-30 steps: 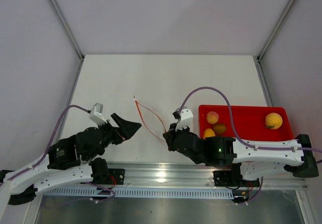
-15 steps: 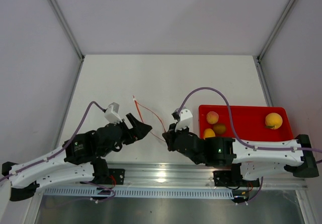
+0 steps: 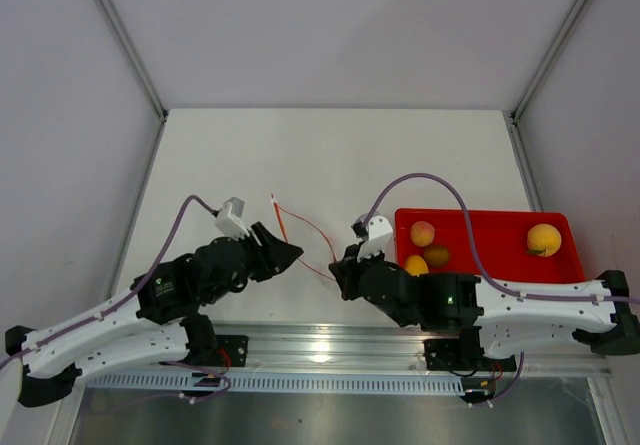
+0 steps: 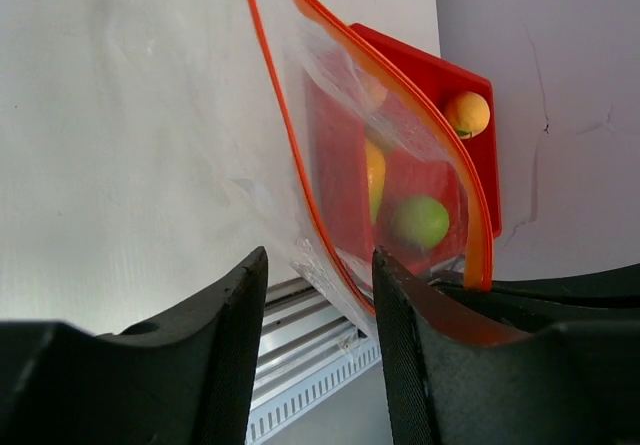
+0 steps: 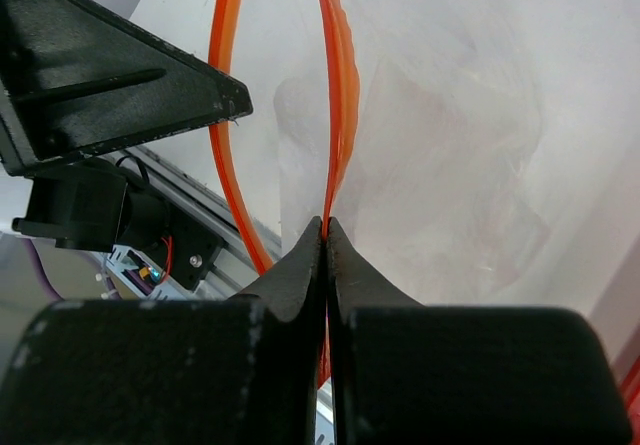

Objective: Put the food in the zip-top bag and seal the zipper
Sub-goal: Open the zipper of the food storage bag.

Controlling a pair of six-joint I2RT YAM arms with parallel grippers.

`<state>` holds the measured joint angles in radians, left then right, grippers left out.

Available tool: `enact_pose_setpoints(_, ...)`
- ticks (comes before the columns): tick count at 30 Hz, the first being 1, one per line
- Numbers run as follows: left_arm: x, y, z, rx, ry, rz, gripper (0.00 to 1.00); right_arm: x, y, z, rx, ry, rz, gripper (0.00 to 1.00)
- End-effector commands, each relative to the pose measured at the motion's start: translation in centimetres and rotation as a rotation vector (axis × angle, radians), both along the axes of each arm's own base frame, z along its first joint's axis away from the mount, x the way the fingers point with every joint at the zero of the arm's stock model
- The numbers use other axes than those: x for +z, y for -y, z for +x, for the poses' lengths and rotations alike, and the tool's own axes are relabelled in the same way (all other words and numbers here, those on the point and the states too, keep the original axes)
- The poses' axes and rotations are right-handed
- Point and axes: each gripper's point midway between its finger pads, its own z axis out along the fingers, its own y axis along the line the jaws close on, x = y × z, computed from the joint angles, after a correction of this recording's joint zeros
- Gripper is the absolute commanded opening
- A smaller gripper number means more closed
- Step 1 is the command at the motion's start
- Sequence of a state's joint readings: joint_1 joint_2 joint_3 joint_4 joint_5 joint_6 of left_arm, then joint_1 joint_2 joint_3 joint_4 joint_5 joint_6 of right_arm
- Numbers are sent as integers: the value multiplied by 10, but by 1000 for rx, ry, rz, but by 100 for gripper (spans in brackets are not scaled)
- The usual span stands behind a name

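Left fingers (image 4: 225, 365) advanced to zipper (image 4: 482, 245); right fingers (image 5: 290, 285) pinching.

Pretty sure this is a robotics lab test cell, not a home: plain white wall panels (image 3: 330, 35) in aluminium framing (image 3: 122, 37) are boxing in a white tabletop (image 3: 330, 155) stretching ahead of the left gripper (image 3: 292, 255) and right gripper (image 3: 337, 265), and behind them the arms (image 3: 540, 300) are sitting bolted to a slotted metal rail (image 3: 320, 343), purple cables (image 3: 420, 178) trailing.

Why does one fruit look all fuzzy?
Left wrist view: the green fruit shows through the clear bag, whose wrinkled plastic smears it. Right wrist view: the bag looks milky. Top view: sharp, with glare on the metal rail.
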<state>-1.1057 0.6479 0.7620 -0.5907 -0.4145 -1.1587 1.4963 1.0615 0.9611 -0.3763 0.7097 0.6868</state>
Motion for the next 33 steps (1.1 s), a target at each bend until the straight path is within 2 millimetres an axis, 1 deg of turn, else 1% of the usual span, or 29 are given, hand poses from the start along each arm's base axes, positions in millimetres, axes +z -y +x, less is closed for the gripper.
enact_pose_setpoints(1, 15, 13, 0, -69, 45, -31, 48, 13, 4, 3, -10, 20, 41, 0)
enact_pose_setpoints(3, 14, 17, 0, -98, 54, -30, 43, 13, 4, 2, -7, 19, 38, 0)
enact_pose_setpoints(4, 15, 19, 1, -100, 56, -31, 37, 12, 5, 2, -4, 18, 40, 0)
enact_pose_setpoints(6, 18, 22, 1, -120, 67, -34, 34, 13, 6, 2, -2, 19, 41, 0)
enact_pose_setpoints(7, 16, 24, 1, -127, 66, -25, 30, 12, 6, 2, 1, 18, 41, 0)
enact_pose_setpoints(8, 17, 24, 2, -138, 74, -17, 22, 13, 6, 1, 3, 19, 43, 0)
enact_pose_setpoints(9, 21, 25, 3, -143, 78, -17, 17, 12, 7, 1, 5, 19, 41, 0)
enact_pose_setpoints(10, 20, 24, 4, -147, 80, -3, 7, 13, 8, 1, 9, 17, 45, 0)
enact_pose_setpoints(11, 17, 21, 4, -156, 86, 36, 1, 11, 9, 3, 3, 9, 46, 0)
enact_pose_setpoints(12, 30, 19, 5, -157, 112, 38, 1, 11, 10, 5, 2, 2, 53, 0)
enact_pose_setpoints(13, 31, 16, 6, -165, 132, 72, 1, 12, 9, 2, 25, -15, 73, 0)
enact_pose_setpoints(14, 39, 15, 7, -165, 144, 86, 0, 9, 9, 3, 27, -39, 84, 0)
enact_pose_setpoints(15, 43, 11, 6, -169, 146, 115, 1, 9, 12, 10, 14, -55, 99, 0)
enact_pose_setpoints(16, 53, 9, 7, -171, 159, 123, 1, 11, 11, 11, 24, -71, 122, 0)
enact_pose_setpoints(17, 50, 9, 7, -192, 167, 169, 1, 12, 8, 6, 62, -100, 147, 0)
enact_pose_setpoints(18, 53, 8, 7, -205, 172, 187, 1, 13, 9, 11, 56, -121, 169, 0)
enact_pose_setpoints(19, 67, 6, 3, -222, 182, 190, 1, 18, 7, 10, 72, -131, 197, 0)
enact_pose_setpoints(20, 66, 5, 3, -240, 186, 222, 1, 20, 3, 4, 113, -154, 215, 0)
enact_pose_setpoints(21, 63, 7, 3, -254, 175, 254, 1, 24, 4, 8, 109, -170, 244, 0)
enact_pose_setpoints(22, 73, 5, 1, -267, 180, 260, 0, 28, 3, 8, 123, -181, 269, 0)
enact_pose_setpoints(23, 71, 7, -1, -302, 182, 283, 1, 30, 0, 3, 160, -206, 286, 0)
enact_pose_setpoints(25, 67, 14, -2, -350, 165, 331, 1, 30, 1, 9, 144, -248, 322, 0)
enact_pose_setpoints(27, 56, 22, -3, -391, 133, 360, 1, 28, -1, 10, 159, -285, 343, 0)
enact_pose_setpoints(28, 45, 29, -2, -412, 110, 386, 1, 21, 2, 17, 129, -306, 346, 0)
enact_pose_setpoints(29, 33, 33, -2, -431, 89, 393, 1, 16, 3, 19, 121, -312, 339, 0)
enact_pose_setpoints(30, 26, 38, -2, -441, 77, 393, 1, 8, 6, 21, 105, -319, 320, 0)
enact_pose_setpoints(31, 18, 44, -1, -453, 61, 390, 1, -4, 9, 25, 82, -330, 294, 0)
enact_pose_setpoints(32, 5, 51, 2, -466, 55, 375, 1, -12, 11, 27, 71, -338, 272, 0)
enact_pose_setpoints(33, 0, 57, -1, -494, 42, 358, 1, -20, 13, 29, 62, -343, 253, 0)
